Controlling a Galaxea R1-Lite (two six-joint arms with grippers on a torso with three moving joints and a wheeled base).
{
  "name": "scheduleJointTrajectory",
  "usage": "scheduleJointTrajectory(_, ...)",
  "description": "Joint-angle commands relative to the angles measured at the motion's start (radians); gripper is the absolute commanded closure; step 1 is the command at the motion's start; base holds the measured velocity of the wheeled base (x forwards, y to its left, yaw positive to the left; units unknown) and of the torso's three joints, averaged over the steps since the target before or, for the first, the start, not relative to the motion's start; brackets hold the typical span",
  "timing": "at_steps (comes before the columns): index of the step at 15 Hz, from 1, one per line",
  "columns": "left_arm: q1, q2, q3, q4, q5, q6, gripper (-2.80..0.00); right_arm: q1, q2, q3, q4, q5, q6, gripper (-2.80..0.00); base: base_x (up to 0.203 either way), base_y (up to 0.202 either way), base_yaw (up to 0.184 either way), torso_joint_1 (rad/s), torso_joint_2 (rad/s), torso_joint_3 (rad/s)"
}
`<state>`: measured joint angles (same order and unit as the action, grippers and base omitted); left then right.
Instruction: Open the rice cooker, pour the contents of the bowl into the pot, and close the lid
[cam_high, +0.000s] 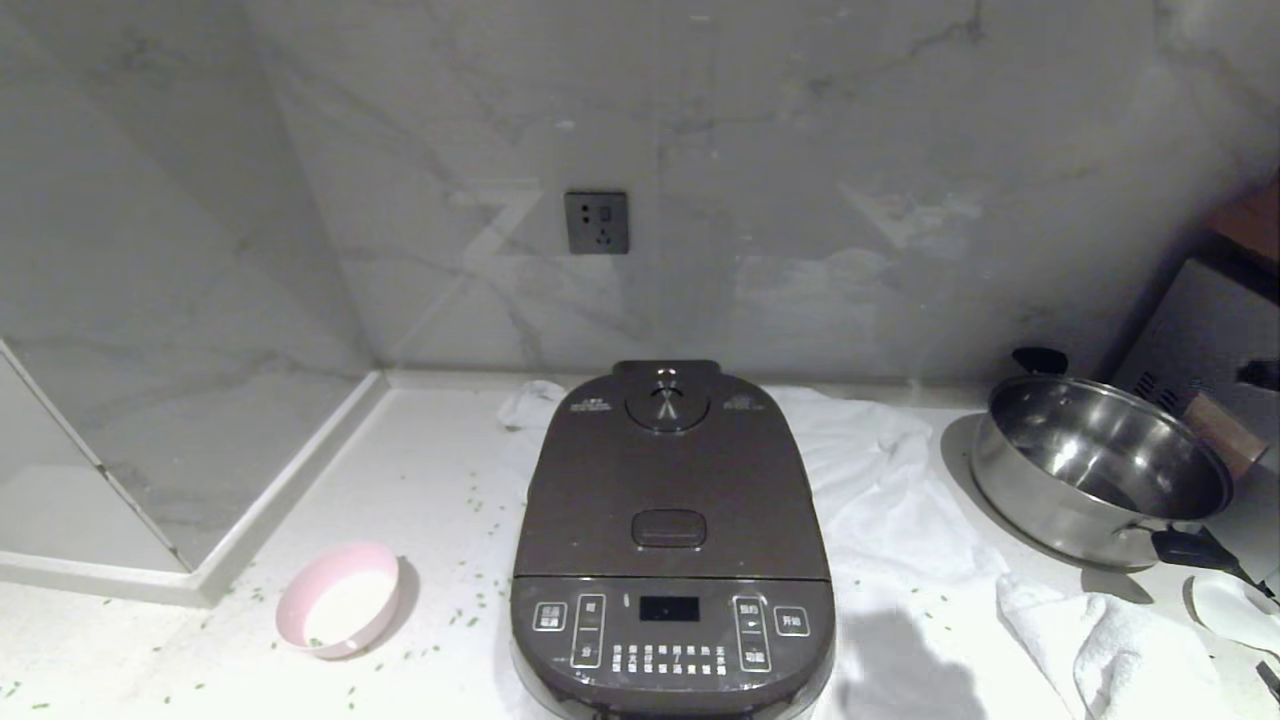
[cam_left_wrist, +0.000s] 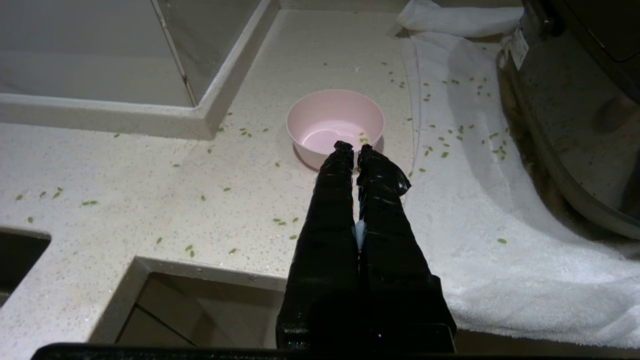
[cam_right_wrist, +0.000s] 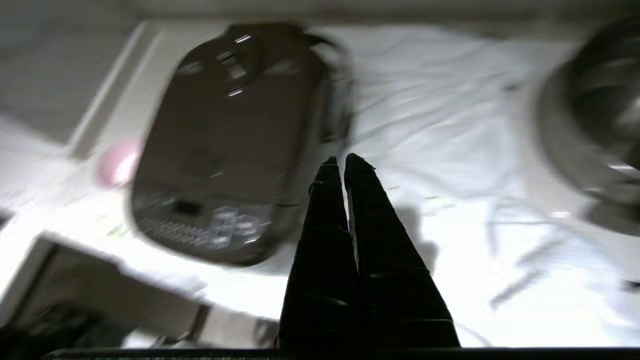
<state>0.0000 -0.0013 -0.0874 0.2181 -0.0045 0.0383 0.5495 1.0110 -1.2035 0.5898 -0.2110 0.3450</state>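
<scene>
The dark brown rice cooker (cam_high: 672, 545) stands mid-counter on a white towel with its lid (cam_high: 670, 480) down, so the pot is hidden. To its left the pink bowl (cam_high: 340, 598) rests on the counter; in the left wrist view the bowl (cam_left_wrist: 335, 125) holds only one or two green bits. Many small green bits (cam_left_wrist: 462, 137) lie scattered on counter and towel. My left gripper (cam_left_wrist: 353, 148) hangs shut just short of the bowl, near the counter's front edge. My right gripper (cam_right_wrist: 341, 161) is shut with nothing in it, above the towel beside the cooker (cam_right_wrist: 235, 145). Neither arm shows in the head view.
A shiny steel pan (cam_high: 1095, 470) with black handles sits at the right on the bare counter. A folded cloth (cam_high: 1110, 640) lies at the front right. A raised marble ledge (cam_high: 200, 520) bounds the left; a wall socket (cam_high: 596, 222) is behind.
</scene>
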Motion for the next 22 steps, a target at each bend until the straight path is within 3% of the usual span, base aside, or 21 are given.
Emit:
scheduleJointTrajectory(1,0.000,0.000,0.000,0.001,0.001,-0.001,0.00,-0.130,-0.149,0.060,0.002,-0.035,-0.061,0.00,0.000,0.000,0.000,0.000,0.00,0.000)
scheduleJointTrajectory(8,0.000,0.000,0.000,0.001,0.004,-0.005,0.00,-0.450,-0.502,0.197,0.032,-0.057,-0.207,0.00,0.000,0.000,0.000,0.000,0.00,0.000)
scheduleJointTrajectory(12,0.000,0.000,0.000,0.001,0.006,-0.014,0.00,-0.507,-0.741,0.307,0.027,-0.043,-0.311,0.00,0.000,0.000,0.000,0.000,0.00,0.000)
scheduleJointTrajectory(16,0.000,0.000,0.000,0.001,0.006,-0.015,0.00,-0.544,-0.963,0.433,0.027,0.064,-0.360,0.00,0.000,0.000,0.000,0.000,0.00,0.000)
scheduleJointTrajectory(19,0.000,0.000,0.000,0.001,0.006,-0.015,0.00,-0.549,-1.009,0.605,0.018,0.164,-0.375,0.00,0.000,0.000,0.000,0.000,0.00,0.000)
scheduleJointTrajectory(22,0.000,0.000,0.000,0.001,0.008,-0.020,0.00,-0.549,-1.010,0.839,-0.161,0.185,-0.422,0.00,0.000,0.000,0.000,0.000,0.00,0.000)
